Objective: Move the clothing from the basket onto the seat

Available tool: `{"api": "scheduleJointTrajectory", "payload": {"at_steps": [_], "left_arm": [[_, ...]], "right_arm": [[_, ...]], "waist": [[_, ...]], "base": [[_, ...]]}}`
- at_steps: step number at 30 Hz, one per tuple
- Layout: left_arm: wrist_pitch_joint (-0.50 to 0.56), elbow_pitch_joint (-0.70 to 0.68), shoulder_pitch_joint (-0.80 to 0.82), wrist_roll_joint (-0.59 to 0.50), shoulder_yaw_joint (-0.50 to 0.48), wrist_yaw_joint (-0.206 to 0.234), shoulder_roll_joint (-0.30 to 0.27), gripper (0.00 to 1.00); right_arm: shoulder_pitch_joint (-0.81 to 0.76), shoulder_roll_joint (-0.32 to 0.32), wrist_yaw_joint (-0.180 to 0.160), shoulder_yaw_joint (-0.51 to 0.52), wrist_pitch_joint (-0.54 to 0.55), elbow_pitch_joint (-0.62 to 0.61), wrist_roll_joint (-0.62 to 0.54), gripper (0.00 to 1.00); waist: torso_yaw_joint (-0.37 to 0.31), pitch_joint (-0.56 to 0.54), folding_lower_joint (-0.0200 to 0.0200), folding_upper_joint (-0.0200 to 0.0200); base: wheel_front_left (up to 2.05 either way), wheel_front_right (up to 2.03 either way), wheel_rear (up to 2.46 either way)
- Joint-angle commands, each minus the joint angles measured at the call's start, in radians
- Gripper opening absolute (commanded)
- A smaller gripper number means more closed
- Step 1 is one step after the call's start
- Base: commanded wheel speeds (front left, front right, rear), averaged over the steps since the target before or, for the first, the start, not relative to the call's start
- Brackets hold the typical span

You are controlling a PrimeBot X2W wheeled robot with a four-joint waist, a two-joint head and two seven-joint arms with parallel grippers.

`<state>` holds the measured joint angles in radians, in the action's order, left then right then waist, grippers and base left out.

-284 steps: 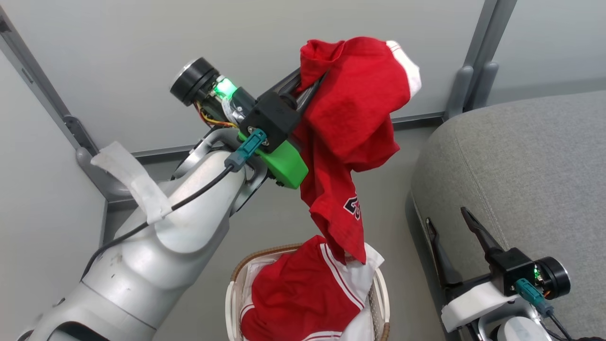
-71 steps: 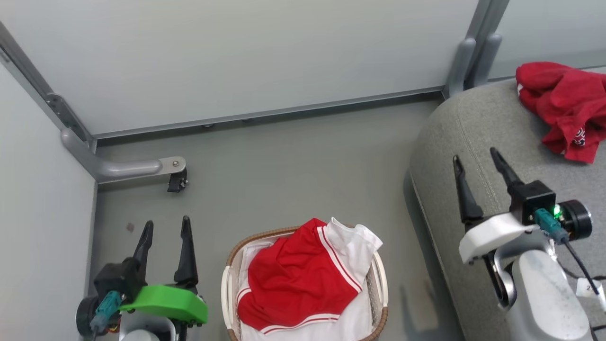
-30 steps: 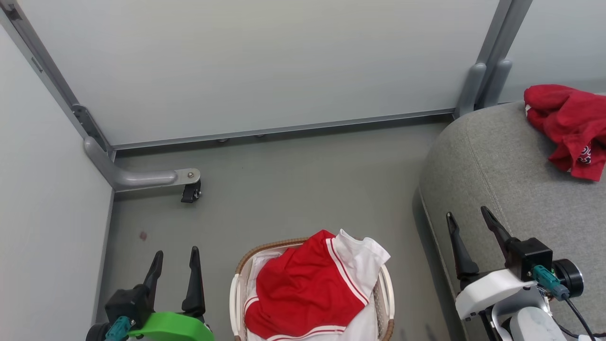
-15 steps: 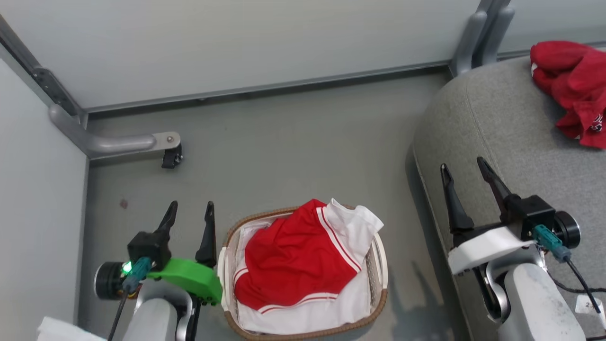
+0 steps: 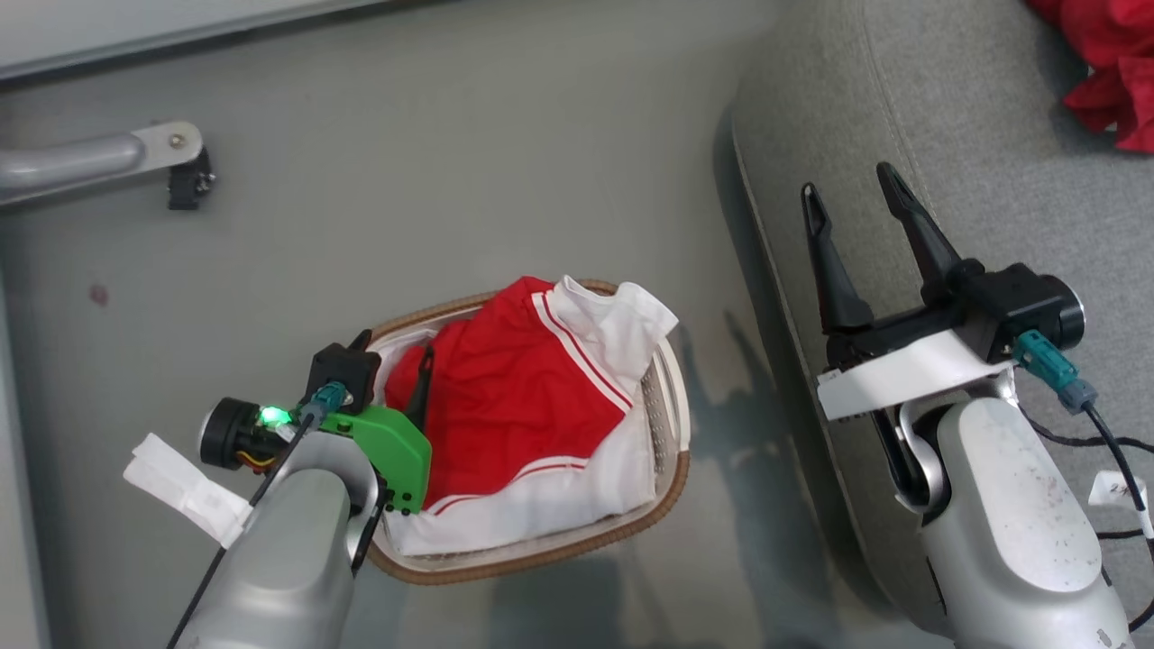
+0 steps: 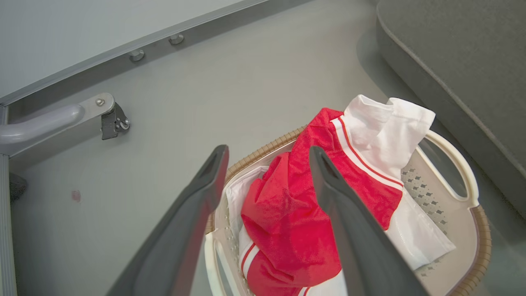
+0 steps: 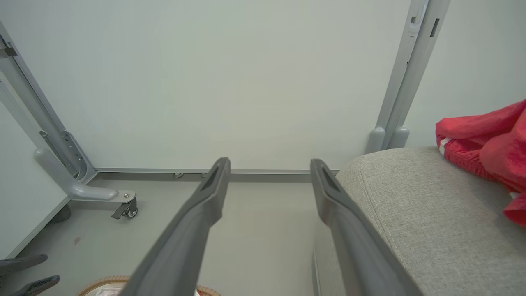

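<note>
The basket stands on the floor with the red, white-striped clothing heaped in it. My left gripper hangs open above the basket's left end. In the left wrist view its fingers straddle the red fabric without touching it, above the rim. A second red garment lies on the grey seat. My right gripper stands open and empty over the seat's left edge. Its wrist view shows the seat and that garment.
A grey frame leg with a caster stands on the floor at the far left, below pale wall panels. Bare grey floor lies between the basket and the wall. The seat's side is close to the basket's right.
The head camera has tipped down, so the whole picture has shifted. My left gripper has gone from beside the basket to over its left end. Both grippers stay open.
</note>
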<state>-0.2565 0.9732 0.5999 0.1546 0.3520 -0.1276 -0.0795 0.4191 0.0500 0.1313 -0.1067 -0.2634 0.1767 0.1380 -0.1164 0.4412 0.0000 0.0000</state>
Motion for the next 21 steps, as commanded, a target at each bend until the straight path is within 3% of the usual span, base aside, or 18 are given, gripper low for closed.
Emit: {"api": "scheduleJointTrajectory", "payload": {"at_steps": [1, 13, 21], "left_arm": [[-0.002, 0.022, 0.036, -0.01, 0.008, -0.004, -0.02, 1.0], [0.027, 0.184, 0.155, -0.021, 0.103, -0.004, -0.093, 1.0], [0.06, 0.245, 0.233, -0.029, 0.107, 0.069, -0.135, 1.0]], "right_arm": [[0.026, 0.001, -0.001, -0.009, -0.002, -0.014, 0.012, 1.0], [0.083, 0.001, -0.001, -0.055, -0.002, -0.066, 0.076, 1.0], [0.089, 0.001, -0.001, -0.074, -0.002, -0.077, 0.104, 1.0]], "waist": [[-0.129, 0.158, 0.0, 0.0], [-0.214, 0.283, 0.0, 0.0], [-0.248, 0.322, 0.0, 0.0]], "base": [[0.0, 0.0, 0.0], [0.0, 0.0, 0.0], [0.0, 0.0, 0.0]]}}
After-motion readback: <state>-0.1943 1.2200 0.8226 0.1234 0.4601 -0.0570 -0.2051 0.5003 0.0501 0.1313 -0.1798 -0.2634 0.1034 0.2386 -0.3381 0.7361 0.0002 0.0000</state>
